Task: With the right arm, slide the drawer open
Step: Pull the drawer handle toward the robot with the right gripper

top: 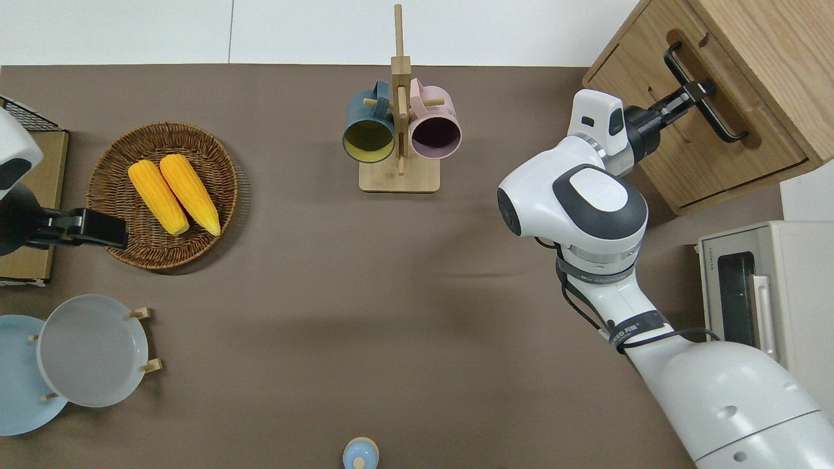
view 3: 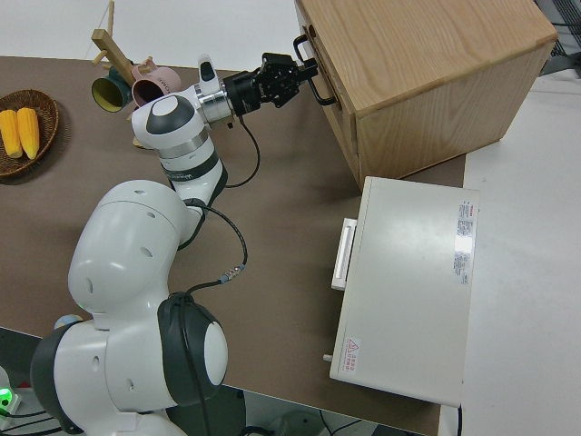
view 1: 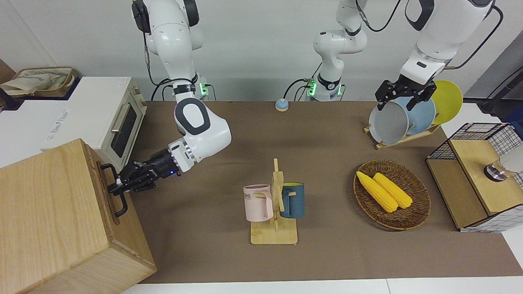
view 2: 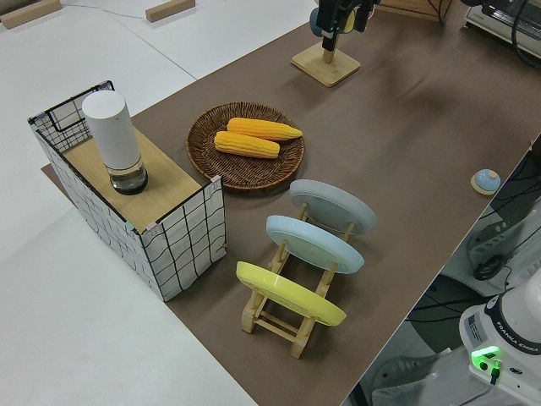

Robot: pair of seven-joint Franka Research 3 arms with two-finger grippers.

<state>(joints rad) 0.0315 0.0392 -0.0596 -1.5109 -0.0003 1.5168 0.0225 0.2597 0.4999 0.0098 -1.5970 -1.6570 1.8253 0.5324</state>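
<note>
The right gripper [top: 696,91] reaches horizontally to the drawer [top: 700,140] front, fingers closed around the middle of the black bar handle [top: 705,91], so a pull should load the bar evenly. The drawer sits in the wooden box [view 1: 49,216] at the right arm's end of the table, apparently barely open, if at all. The toaster oven [view 1: 106,116] stands beside the box, nearer the robots. Left arm parked

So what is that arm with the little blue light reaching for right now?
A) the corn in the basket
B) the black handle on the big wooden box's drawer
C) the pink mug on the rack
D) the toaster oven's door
B: the right gripper is at the black bar handle on the drawer front, fingers around the bar.
</note>
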